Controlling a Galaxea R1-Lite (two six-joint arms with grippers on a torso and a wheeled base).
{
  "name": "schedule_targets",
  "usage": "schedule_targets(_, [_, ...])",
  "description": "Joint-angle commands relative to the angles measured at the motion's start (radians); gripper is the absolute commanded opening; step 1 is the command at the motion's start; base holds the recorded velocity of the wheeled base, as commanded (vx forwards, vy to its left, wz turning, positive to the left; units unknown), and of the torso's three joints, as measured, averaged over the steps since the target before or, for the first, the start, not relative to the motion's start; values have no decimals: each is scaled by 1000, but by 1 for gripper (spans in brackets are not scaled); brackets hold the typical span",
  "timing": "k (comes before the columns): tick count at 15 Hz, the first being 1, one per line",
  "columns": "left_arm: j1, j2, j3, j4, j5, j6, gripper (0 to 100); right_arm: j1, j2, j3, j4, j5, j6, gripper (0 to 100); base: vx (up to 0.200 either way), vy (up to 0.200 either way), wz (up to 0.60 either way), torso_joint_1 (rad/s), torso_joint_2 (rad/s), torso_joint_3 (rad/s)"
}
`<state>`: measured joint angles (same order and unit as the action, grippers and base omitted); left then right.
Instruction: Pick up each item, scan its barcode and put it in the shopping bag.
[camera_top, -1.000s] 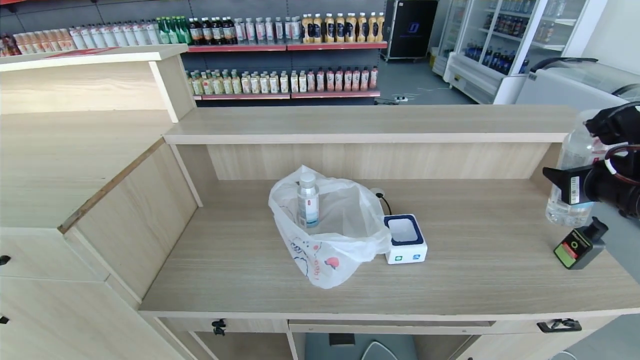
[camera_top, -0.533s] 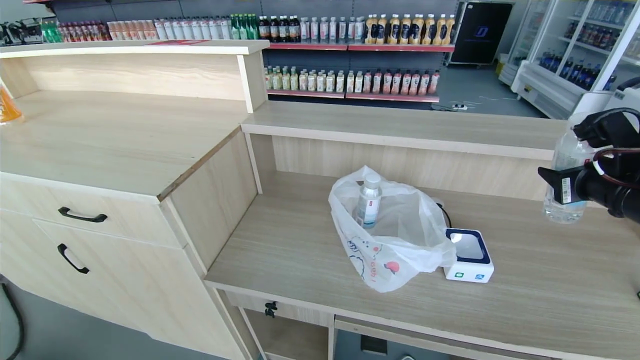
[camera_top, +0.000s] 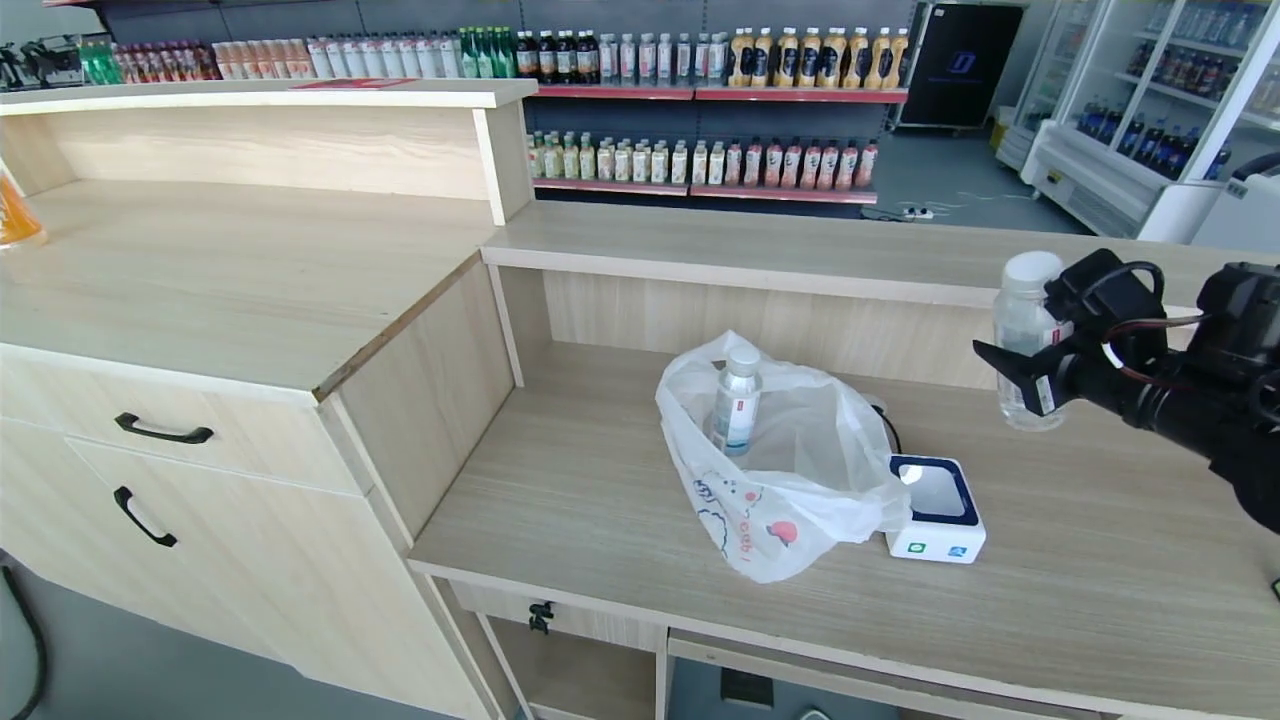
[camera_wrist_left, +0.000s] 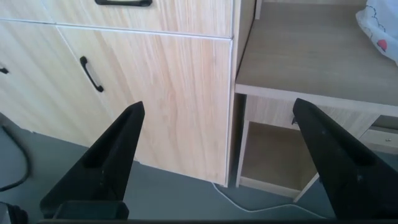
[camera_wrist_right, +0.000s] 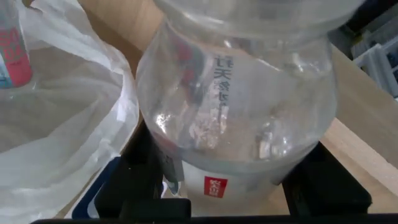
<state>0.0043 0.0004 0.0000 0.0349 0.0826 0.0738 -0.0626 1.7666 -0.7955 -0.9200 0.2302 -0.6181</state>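
A clear water bottle (camera_top: 1022, 340) with a white cap hangs upright above the right part of the counter, my right gripper (camera_top: 1040, 375) shut on its body. In the right wrist view the bottle (camera_wrist_right: 236, 106) sits between the dark fingers (camera_wrist_right: 134, 180). A white shopping bag (camera_top: 780, 470) stands open mid-counter with a smaller bottle (camera_top: 735, 400) upright inside it; the bag (camera_wrist_right: 62, 112) lies to the left of the held bottle. A white scanner box (camera_top: 935, 510) with a blue rim rests beside the bag. My left gripper (camera_wrist_left: 217, 162) is open, low beside the cabinet drawers.
A raised ledge (camera_top: 800, 250) runs behind the work counter (camera_top: 1050, 590), and a higher counter (camera_top: 230, 270) stands to the left, with an orange item (camera_top: 15, 215) at its far edge. Drawers with black handles (camera_top: 160, 432) face outward. Drink shelves line the back wall.
The head camera swung left a second ago. Since half a second ago my right gripper has carried the water bottle leftward, closer to the scanner and bag.
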Motion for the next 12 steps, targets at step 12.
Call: schedule_targets(12, [0, 0, 0, 0, 0, 0, 100, 9, 252, -56, -230, 270, -77, 0, 0, 0, 0, 0, 0, 0])
